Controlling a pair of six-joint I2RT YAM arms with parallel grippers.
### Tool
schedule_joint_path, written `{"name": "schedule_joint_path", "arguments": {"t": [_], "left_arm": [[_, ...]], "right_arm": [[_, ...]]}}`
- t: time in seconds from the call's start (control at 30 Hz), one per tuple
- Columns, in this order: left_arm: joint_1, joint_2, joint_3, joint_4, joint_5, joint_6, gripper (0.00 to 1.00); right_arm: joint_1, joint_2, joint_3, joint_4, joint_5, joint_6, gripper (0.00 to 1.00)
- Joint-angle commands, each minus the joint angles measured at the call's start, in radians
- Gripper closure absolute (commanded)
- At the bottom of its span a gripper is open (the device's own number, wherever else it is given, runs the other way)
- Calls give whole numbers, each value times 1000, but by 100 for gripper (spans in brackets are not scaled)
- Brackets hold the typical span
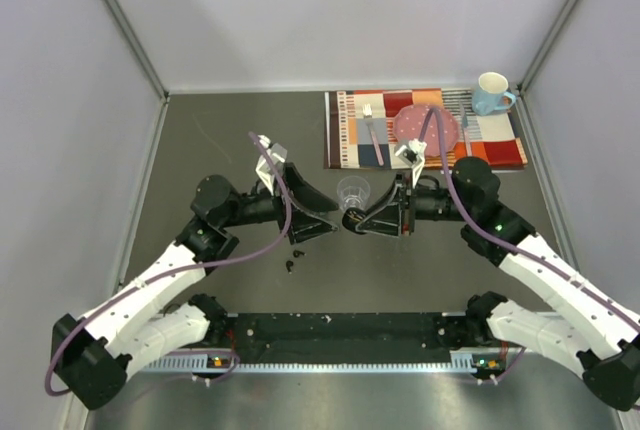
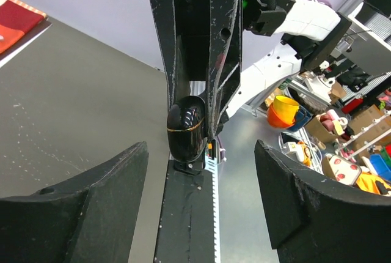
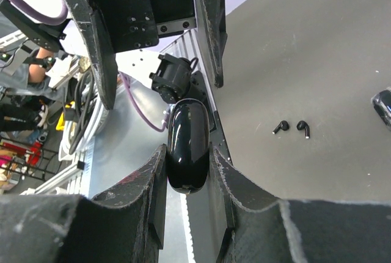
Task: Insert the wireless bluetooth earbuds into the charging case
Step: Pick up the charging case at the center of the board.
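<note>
Right tool (image 3: 188, 154) grips glossy black oval charging case (image 3: 188, 131); left tool (image 2: 200, 150) spread wide; two tiny stemmed black earbuds (image 3: 280, 126) on tabletop (image 3: 317, 61).

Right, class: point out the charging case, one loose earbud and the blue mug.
charging case (image 3: 188, 153), right wrist view, middle of its shell
earbud (image 3: 280, 126), right wrist view, its body
blue mug (image 1: 487, 100), top view, its wall
</note>
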Motion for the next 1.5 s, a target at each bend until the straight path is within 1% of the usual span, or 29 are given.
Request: {"name": "schedule_joint_path", "arguments": {"t": [0.0,0.17,0.27,0.37,0.43,0.63,0.73,0.77,0.9,0.97,1.0,1.1,1.17,1.27,1.3,1.33,1.37,1.4,1.47], "left_arm": [[-12,27,18,55,-1,-20,25],[-29,39,13,95,-33,-24,25],[-47,56,19,118,-46,-37,28],[-61,75,27,119,-59,-37,33],[-70,89,31,121,-65,-38,40],[-90,107,39,127,-82,-41,44],[-96,110,39,129,-96,-41,53],[-98,112,41,130,-99,-41,60],[-104,118,41,135,-108,-44,74],[-106,119,41,136,-110,-41,85],[-106,119,39,138,-113,-40,93],[-106,118,41,132,-118,-35,100],[-109,118,39,132,-116,-29,100],[-109,106,27,133,-144,-9,100],[-110,101,24,127,-153,0,100],[-110,93,19,123,-177,8,100],[-109,81,13,116,-185,30,100],[-109,76,12,97,-193,40,100],[-110,63,10,75,-219,64,100]], "right_arm": [[-6,8,4,74,-17,13,100],[-6,14,5,97,-23,17,100],[-3,15,2,98,-20,20,100],[0,20,1,100,-17,20,100],[1,21,1,98,-15,20,100],[4,24,2,97,-15,16,100],[4,24,1,94,-15,14,100],[4,23,-1,92,-15,16,100],[6,23,-5,89,-17,11,100],[7,23,-7,88,-15,11,100],[6,23,-8,88,-15,13,100],[7,21,-8,86,-12,13,100],[7,21,-8,86,-9,19,100],[6,21,-8,83,20,37,91],[7,21,-7,83,28,45,78],[7,24,-7,83,32,53,73],[6,24,-7,84,35,68,70],[7,29,-5,85,35,77,65],[6,32,-7,84,35,99,62]]}}
